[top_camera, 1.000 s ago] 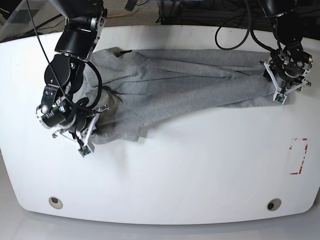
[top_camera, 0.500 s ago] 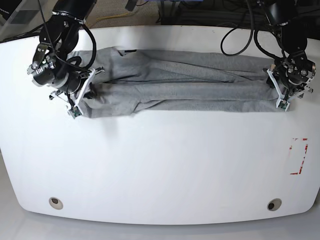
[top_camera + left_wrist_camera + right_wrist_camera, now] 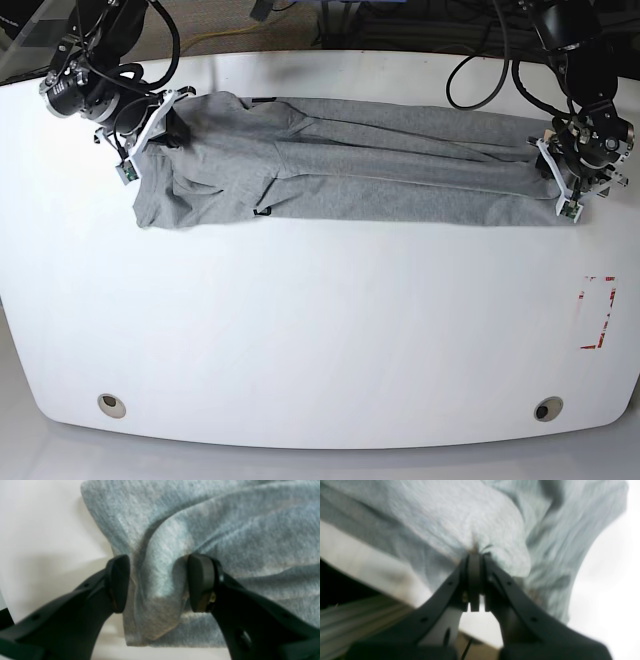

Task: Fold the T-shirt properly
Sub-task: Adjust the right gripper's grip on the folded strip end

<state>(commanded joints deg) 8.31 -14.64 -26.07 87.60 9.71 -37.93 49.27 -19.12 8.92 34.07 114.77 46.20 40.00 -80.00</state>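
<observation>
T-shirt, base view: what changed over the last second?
The right tool, shut on the T-shirt, carried its end from the table's near-left toward the far-left edge, spreading the cloth into a long band. The left tool stayed put; its pads now stand apart around a fold.

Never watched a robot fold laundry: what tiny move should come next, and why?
Probably the right gripper should keep carrying its end toward the far-left: the T-shirt is still bunched, not yet spread flat, and the left gripper has its jaws apart around a fold.

Robot lab: white bench (image 3: 320, 330), cables (image 3: 470, 70) behind.
</observation>
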